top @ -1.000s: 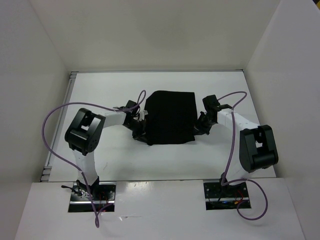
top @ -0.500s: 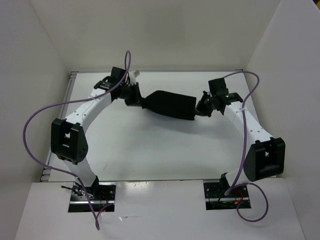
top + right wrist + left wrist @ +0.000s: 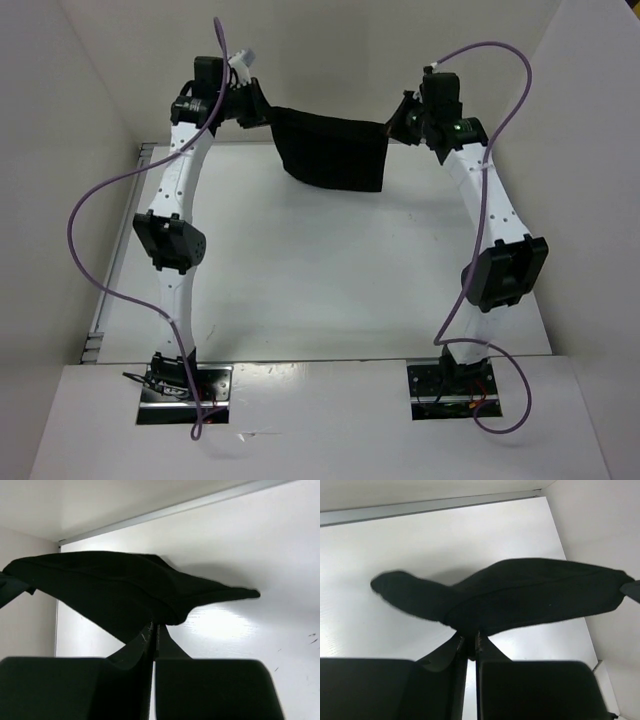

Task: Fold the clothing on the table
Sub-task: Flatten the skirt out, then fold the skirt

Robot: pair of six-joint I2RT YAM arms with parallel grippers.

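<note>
Black clothing (image 3: 333,150) held up in air, stretched betw both arms over far part of white surface (image 3: 320,280), lower edge sagging. L jaws pinched closed on its left top corner, R jaws clamped on right top corner.

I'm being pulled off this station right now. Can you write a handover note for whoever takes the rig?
Left gripper: shut on the left end of the clothing.
Right gripper: shut on its right end.
The clothing hangs stretched between them, raised over the far end of the table.
Done: picked up by both ends.
Left: lay it down, make the folds, release.
</note>
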